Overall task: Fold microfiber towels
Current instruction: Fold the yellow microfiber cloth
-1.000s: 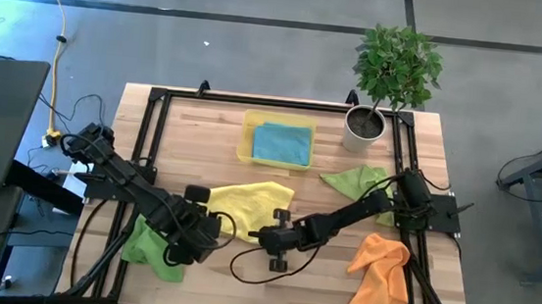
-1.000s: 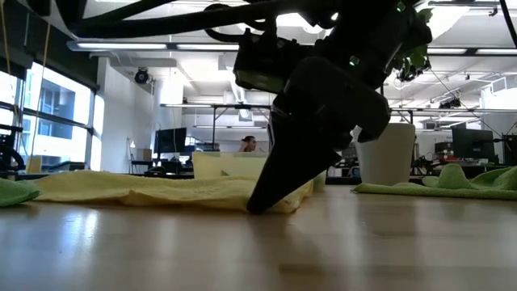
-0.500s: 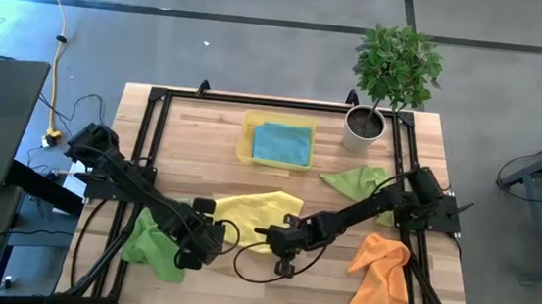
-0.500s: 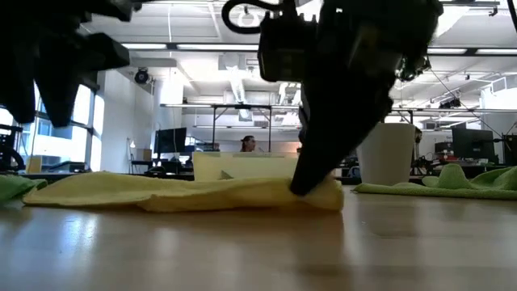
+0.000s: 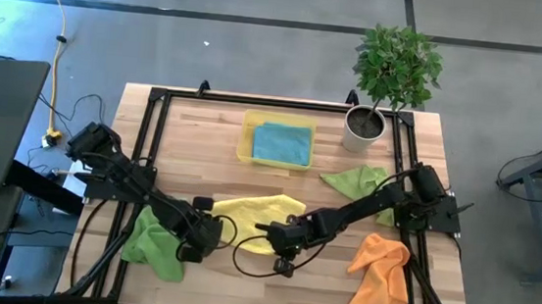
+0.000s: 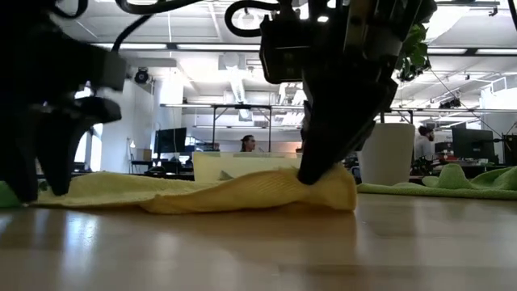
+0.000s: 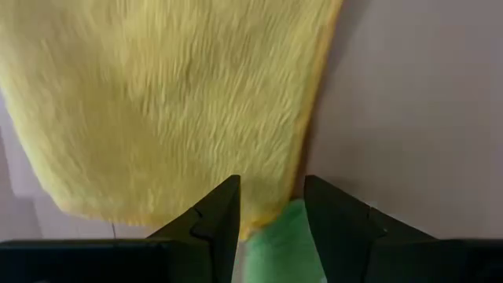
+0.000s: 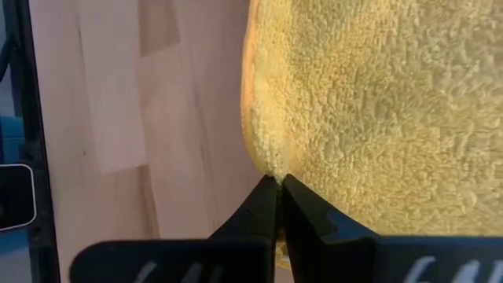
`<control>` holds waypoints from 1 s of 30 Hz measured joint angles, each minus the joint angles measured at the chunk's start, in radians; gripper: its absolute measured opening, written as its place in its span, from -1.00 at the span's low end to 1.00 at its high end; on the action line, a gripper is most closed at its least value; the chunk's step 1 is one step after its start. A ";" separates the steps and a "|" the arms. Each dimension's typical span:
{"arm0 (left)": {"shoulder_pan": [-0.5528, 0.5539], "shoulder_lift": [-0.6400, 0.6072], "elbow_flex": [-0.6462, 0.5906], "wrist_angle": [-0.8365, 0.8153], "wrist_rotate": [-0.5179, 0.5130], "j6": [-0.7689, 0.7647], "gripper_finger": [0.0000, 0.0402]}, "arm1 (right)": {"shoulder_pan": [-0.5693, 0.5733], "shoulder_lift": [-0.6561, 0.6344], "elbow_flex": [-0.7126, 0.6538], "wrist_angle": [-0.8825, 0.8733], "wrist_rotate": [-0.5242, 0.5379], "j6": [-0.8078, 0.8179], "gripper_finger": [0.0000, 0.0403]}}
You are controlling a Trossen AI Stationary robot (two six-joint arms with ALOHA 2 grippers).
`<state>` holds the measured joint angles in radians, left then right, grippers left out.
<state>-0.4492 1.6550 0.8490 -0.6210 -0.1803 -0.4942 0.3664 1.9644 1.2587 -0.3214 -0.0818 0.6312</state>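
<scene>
A plain butter-yellow fuzzy microfiber towel [image 5: 251,212] lay at the table's centre. A blue folded cloth [image 5: 283,143] sat in a translucent yellow plastic tray [image 5: 247,136] at the far side. A bright green crumpled towel [image 5: 151,244] was at near left, a paler green towel [image 5: 359,182] at right, and an orange rumpled towel [image 5: 380,273] at near right. The pale striped wooden tabletop [image 5: 203,136] was framed in black.

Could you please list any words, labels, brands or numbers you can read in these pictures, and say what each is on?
None can be read: no lettering shows on the yellow towel, the yellow tray, the plant pot or either arm, and the room behind is too blurred.
</scene>
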 joint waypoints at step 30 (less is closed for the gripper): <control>-0.002 -0.132 0.154 -0.118 0.062 -0.094 -0.99 | -0.019 -0.173 0.002 -0.120 -0.005 -0.007 -1.00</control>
<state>-0.4515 1.5233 1.0031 -0.7386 -0.1187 -0.5878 0.3470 1.7916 1.2610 -0.4412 -0.0864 0.6243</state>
